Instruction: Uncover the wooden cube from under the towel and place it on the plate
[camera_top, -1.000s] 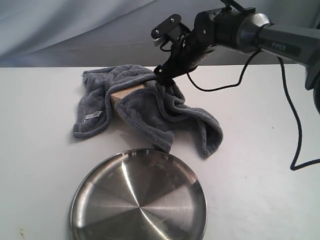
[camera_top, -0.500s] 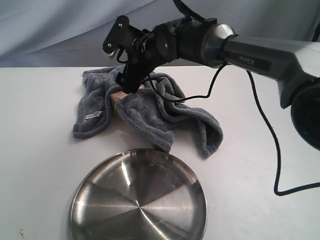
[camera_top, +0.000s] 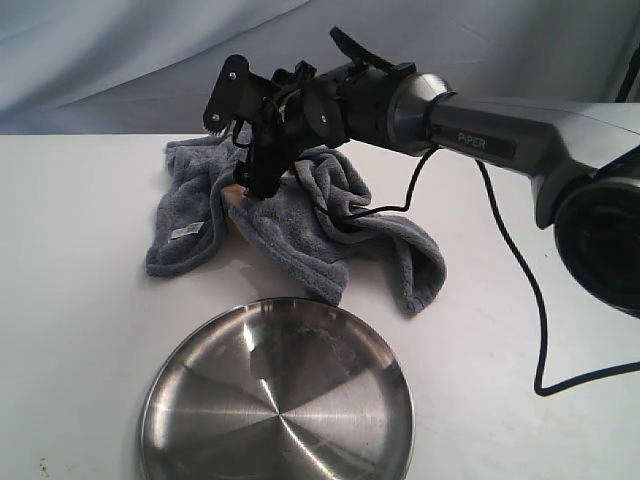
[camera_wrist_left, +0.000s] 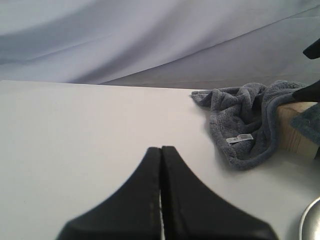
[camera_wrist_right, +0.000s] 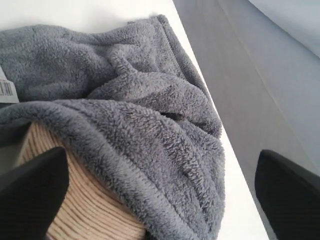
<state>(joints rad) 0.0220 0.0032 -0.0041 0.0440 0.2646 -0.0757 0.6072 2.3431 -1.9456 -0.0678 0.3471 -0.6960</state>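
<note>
Seeing right tool (camera_top: 230, 158) released, spread wide, sitting low over the hump in the towel (camera_top: 300, 225). From its wrist view: one finger (camera_wrist_right: 30, 192) just beside the bare wood, the other out past the folds near the table (camera_top: 80, 330) edge. Can't tell about contact with the cloth.

Got the cube (camera_wrist_left: 294, 131) under the towel, mostly covered: cloth draped over top and far side, one grainy side face plus a corner bare, facing the left of the exterior view. Not on the plate (camera_top: 277, 395) yet.

Plate flat on the table, nearer the camera than the towel, rim just beside the closest fold, apart from the cube.

Towel bunched up, left flap flat on the table with a white tag (camera_top: 183, 232) showing.

Also a black cable (camera_top: 380, 210) drooping from the right arm (camera_top: 500, 145) down to the towel folds.

Left tool (camera_wrist_left: 161, 152) clenched on nothing, fingers pressed flat together, above bare table, well apart from the towel, with towel and cube ahead of it.

Wrinkled grey-blue backdrop cloth (camera_top: 120, 60) behind the table.
</note>
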